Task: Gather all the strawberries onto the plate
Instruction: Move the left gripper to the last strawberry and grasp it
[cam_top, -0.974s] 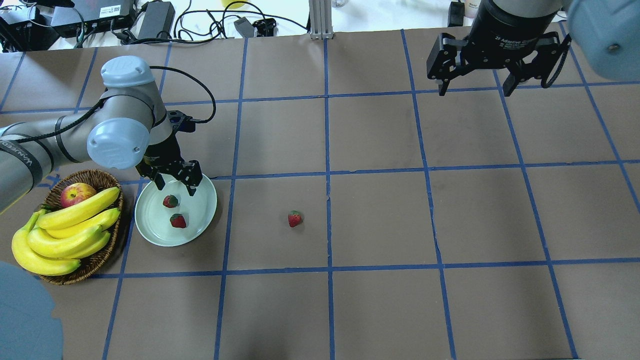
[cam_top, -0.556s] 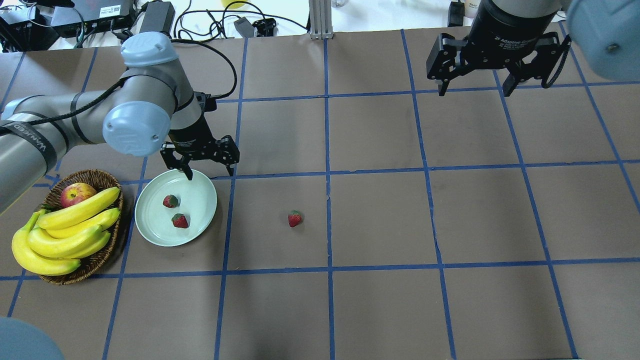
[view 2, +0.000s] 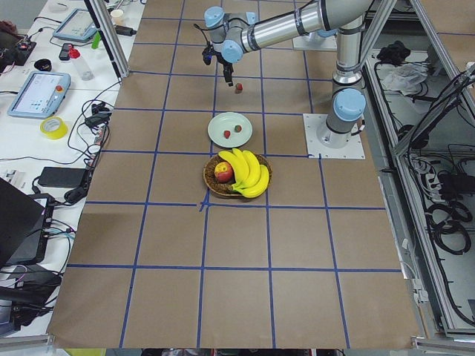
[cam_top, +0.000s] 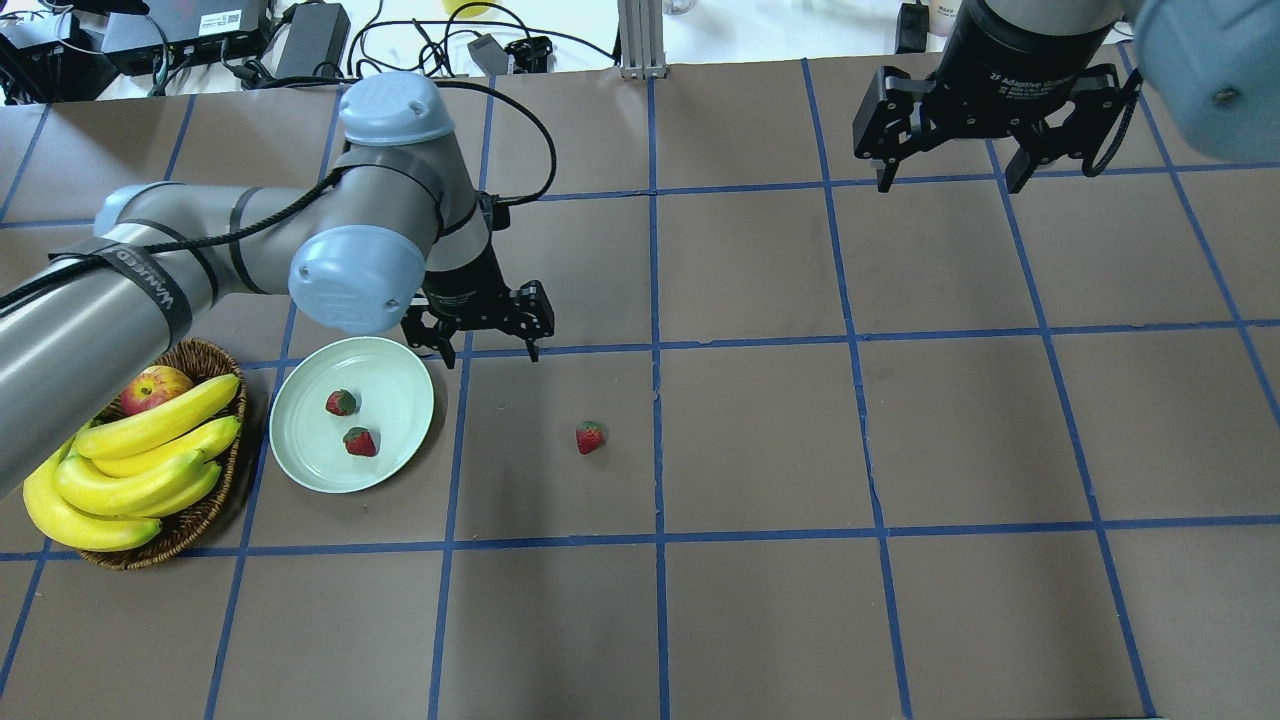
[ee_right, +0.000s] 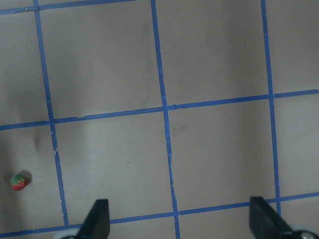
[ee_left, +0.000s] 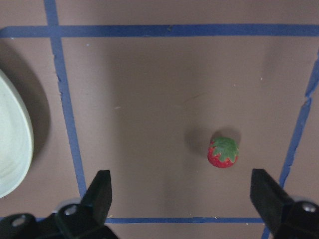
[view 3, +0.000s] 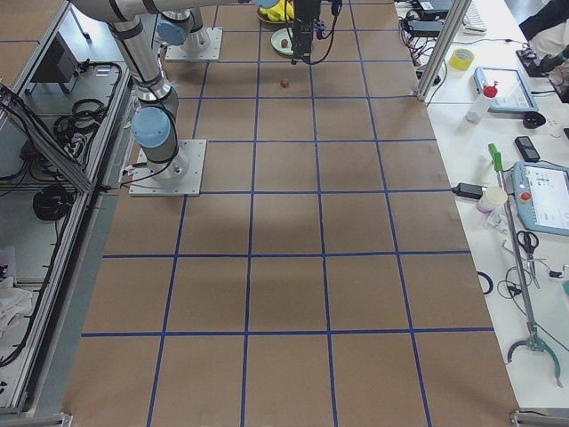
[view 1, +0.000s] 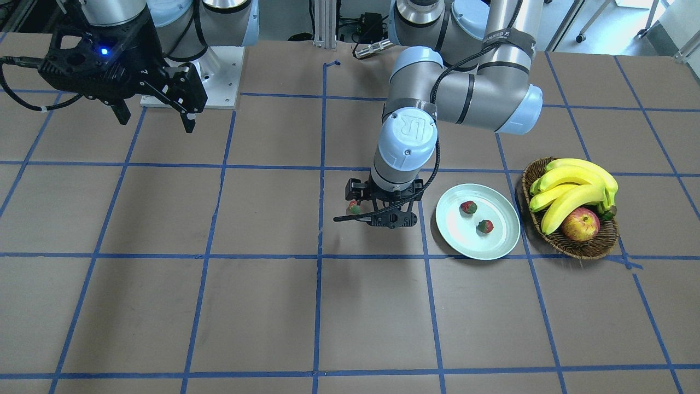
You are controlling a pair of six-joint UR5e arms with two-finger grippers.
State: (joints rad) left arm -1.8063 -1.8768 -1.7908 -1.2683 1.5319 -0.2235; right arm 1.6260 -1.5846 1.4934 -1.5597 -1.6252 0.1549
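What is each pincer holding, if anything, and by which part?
Nothing. The left pincer and right pincer are both open and empty; one strawberry lies loose, untouched.

2 strawberries [cam_top: 341,402] on plate [cam_top: 395,400]; 1 strawberry [cam_top: 590,437] outside.

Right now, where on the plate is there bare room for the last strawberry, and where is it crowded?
Free: the half of the plate facing the loose strawberry, and the strip nearest the left gripper. Crowded: its middle, with two strawberries; the basket stands close beside the opposite rim.
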